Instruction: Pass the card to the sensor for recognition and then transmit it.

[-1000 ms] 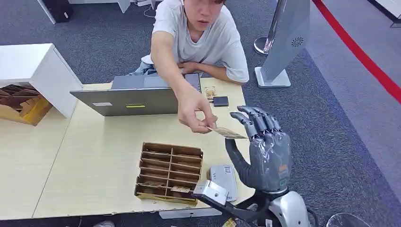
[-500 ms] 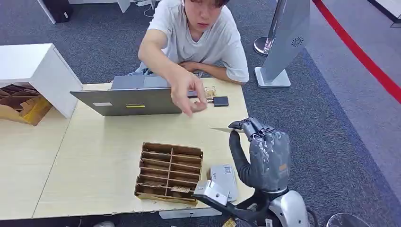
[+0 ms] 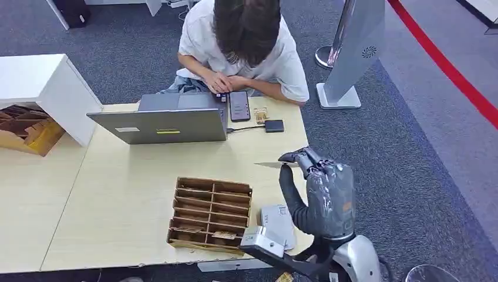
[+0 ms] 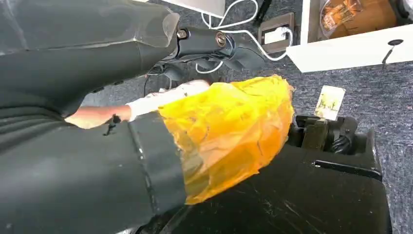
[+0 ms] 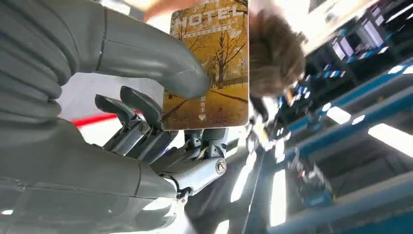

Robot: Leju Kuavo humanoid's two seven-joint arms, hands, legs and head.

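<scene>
Holding the card (image 5: 209,63) between thumb and fingers, your right hand (image 3: 323,194) hung above the table's (image 3: 117,188) edge. Beside it, the wooden tray (image 3: 210,214) held cards in its near slots; the sensor (image 3: 277,222) lay alongside, laptop (image 3: 158,124) beyond.

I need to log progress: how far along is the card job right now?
Done: the right hand holds the card, pinched between thumb and fingers. In hand: it holds the card above the table, apart from the grey sensor near the front edge. Left: presenting it to the sensor, then passing it on.
</scene>
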